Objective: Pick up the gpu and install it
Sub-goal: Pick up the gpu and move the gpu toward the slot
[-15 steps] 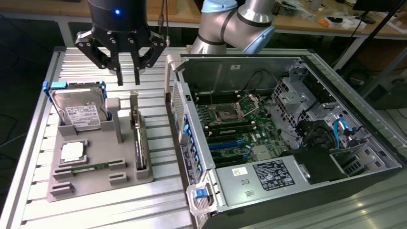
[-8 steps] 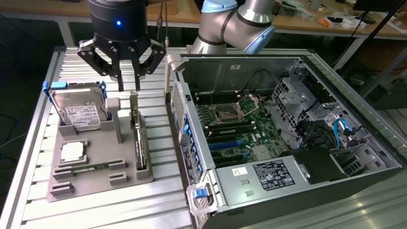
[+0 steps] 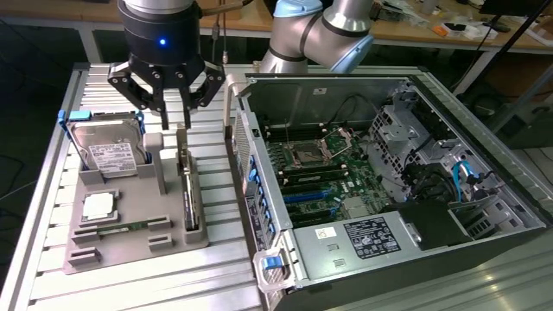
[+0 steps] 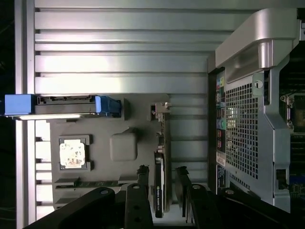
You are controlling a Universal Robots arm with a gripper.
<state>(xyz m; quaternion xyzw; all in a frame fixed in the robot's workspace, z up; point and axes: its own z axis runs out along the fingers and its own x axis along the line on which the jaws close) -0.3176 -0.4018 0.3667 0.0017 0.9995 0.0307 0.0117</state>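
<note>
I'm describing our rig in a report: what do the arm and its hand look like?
The arm is silver tubing with pale blue joint caps. The hand is black: a round body with a small blue light, then jointed linkage fingers ending in slim tips. A thin cable hangs beside it.

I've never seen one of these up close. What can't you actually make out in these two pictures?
gpu: its flat faces, since both views catch it edge-on in the grey holder.
Fingers: exactly how far above the gpu they are; the wrist view shows them either side of it, depth unreadable.
Hard drive: label print too small in the exterior view.
Arm: upper part cut off by the exterior view's top edge.
</note>
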